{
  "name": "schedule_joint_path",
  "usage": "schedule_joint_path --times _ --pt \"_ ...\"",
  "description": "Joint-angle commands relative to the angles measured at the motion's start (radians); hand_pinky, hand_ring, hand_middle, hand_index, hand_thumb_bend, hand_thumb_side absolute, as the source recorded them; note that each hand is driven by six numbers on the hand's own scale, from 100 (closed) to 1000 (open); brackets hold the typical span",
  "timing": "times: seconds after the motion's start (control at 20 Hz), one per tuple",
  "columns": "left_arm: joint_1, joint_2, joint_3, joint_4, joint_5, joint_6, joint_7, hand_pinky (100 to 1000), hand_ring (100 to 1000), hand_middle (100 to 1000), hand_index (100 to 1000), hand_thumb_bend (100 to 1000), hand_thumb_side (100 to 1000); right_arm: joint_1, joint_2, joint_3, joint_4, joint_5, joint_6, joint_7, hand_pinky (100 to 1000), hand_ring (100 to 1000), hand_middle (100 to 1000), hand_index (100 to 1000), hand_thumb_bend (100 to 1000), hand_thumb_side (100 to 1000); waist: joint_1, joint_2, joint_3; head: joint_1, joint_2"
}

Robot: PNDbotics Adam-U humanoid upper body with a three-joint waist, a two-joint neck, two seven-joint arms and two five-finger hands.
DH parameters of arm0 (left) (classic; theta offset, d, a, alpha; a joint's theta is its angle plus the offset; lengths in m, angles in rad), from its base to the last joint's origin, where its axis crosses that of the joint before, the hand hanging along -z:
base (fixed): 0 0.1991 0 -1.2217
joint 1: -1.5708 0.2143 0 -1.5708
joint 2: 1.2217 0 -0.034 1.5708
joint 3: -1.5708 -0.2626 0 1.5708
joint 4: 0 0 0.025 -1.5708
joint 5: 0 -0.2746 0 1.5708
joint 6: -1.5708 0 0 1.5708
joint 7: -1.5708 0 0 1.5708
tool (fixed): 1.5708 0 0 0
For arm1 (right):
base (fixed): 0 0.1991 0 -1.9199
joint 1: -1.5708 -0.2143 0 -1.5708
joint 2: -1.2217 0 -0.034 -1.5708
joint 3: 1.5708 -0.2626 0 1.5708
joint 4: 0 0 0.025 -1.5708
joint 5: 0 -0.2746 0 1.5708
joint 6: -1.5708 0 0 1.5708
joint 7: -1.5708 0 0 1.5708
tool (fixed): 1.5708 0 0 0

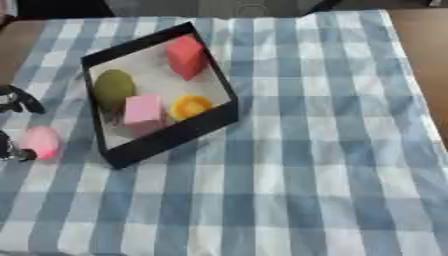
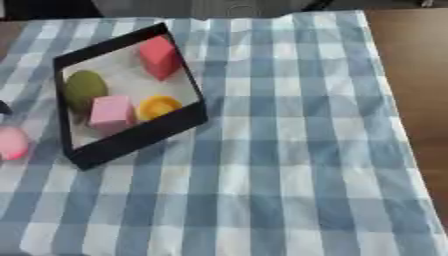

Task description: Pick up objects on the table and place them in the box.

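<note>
A table covered by a blue and white checked cloth (image 1: pixel 289 165), seen from above. On its left half sits a black-walled box (image 1: pixel 175 137) with a pale floor, turned askew to the cloth's stripes. Inside it are four things: a red block (image 1: pixel 185 56) at the far end, an olive green rounded object (image 1: pixel 114 88) on the left, a pink block (image 1: pixel 143 112) near the front, and a yellow round piece (image 1: pixel 190 107) just to the right of the pink block.

Outside the box, to its left and near the cloth's left edge, is a pink rounded object (image 1: pixel 40 142). The robot's left hand (image 1: pixel 17 100) enters at the left edge of the left eye view: dark fingers show above the pink object, and another dark part touches its lower left side. The hand seems to bracket the object from above and below, but so little of it shows that I cannot tell whether it grips the object or only rests beside it. The right hand is out of sight. Bare brown table (image 2: pixel 416 75) shows along the right.
</note>
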Motion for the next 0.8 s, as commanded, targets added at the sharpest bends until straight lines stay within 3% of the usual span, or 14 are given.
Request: schedule_joint_path --times 0.05,0.45,0.8 --pt "-0.023 0.011 -0.005 0.034 -0.026 -0.015 -0.005 864 865 814 852 507 190 -0.007 -0.016 -0.012 -0.002 -0.003 0.002 -0.004 832 710 736 816 447 428 0.004 0.000 -0.001 0.006 -0.001" --pt "-0.054 -0.025 -0.042 0.087 -0.117 -0.048 -0.009 858 860 815 849 518 171 -0.007 -0.008 -0.011 0.001 -0.005 0.001 -0.002 833 710 736 816 440 430 0.003 0.005 -0.006 0.014 -0.001" --pt "-0.059 -0.044 -0.048 0.101 -0.134 -0.046 0.018 829 835 781 808 322 100 -0.001 -0.001 -0.012 0.006 -0.008 -0.003 0.007 840 714 740 820 415 438 0.003 0.010 -0.006 0.017 -0.001"
